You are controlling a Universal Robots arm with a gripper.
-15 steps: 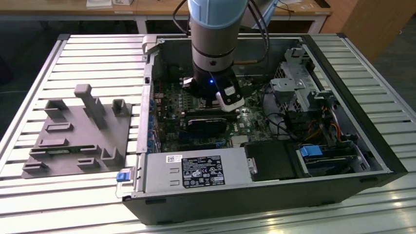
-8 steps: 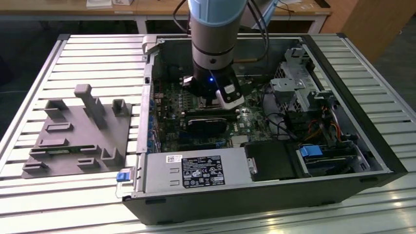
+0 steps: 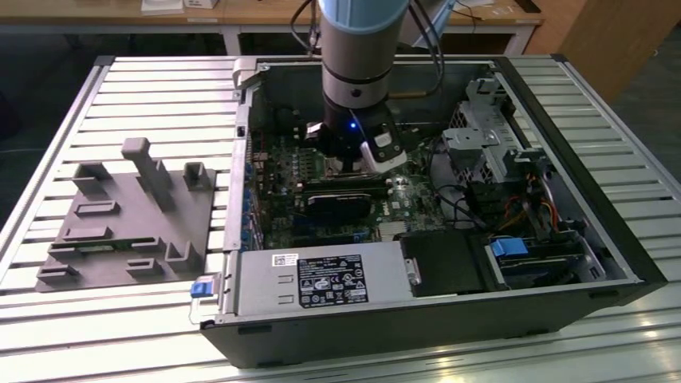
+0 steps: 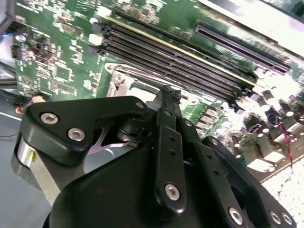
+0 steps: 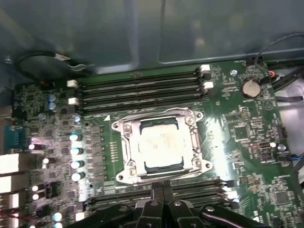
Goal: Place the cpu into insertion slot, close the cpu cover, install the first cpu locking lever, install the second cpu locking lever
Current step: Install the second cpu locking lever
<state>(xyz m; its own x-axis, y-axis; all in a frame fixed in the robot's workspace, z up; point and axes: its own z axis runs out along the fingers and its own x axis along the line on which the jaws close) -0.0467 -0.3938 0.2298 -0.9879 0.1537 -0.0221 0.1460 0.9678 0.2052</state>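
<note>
Silvery cover (image 5: 161, 145) frames the chip (image 5: 160, 143) at frame centre; the closed, empty gripper (image 5: 163, 186) could scrape nearby memory slots (image 5: 142, 90).

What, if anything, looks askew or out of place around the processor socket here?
Nothing stands out. The chip sits square in the socket, the cover lies flat around it, and the gripper is beside it with jaws together.
</note>
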